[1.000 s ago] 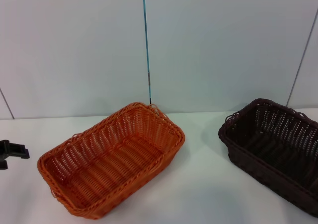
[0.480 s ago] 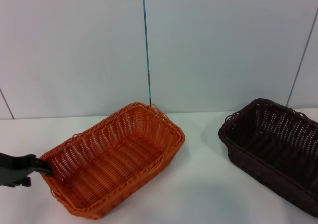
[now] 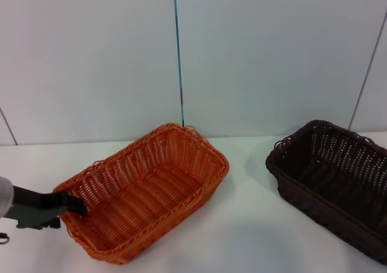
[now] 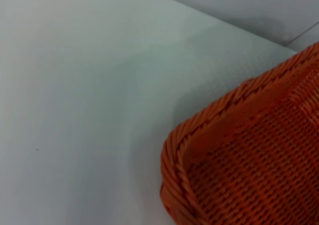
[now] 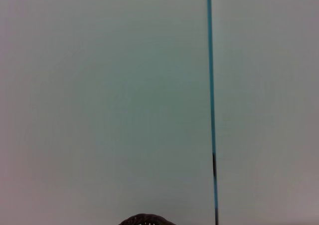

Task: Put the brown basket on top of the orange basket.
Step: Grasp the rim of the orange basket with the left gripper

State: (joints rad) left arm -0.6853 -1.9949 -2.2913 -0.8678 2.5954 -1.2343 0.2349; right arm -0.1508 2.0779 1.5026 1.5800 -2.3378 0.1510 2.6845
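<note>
The orange basket (image 3: 145,194) is set on the table (image 3: 254,236) with its near-left corner at the left gripper (image 3: 75,205), while the brown basket (image 3: 332,185) is placed well apart on the far side from that gripper's fingertips.

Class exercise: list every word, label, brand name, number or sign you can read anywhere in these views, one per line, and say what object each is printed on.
None: no readable text shows in any view.
The orange basket and the brown basket are plain weave, with no tag or label.
The left gripper at the orange basket's near left rim shows no marking.
The white table and the wall carry no writing.
</note>
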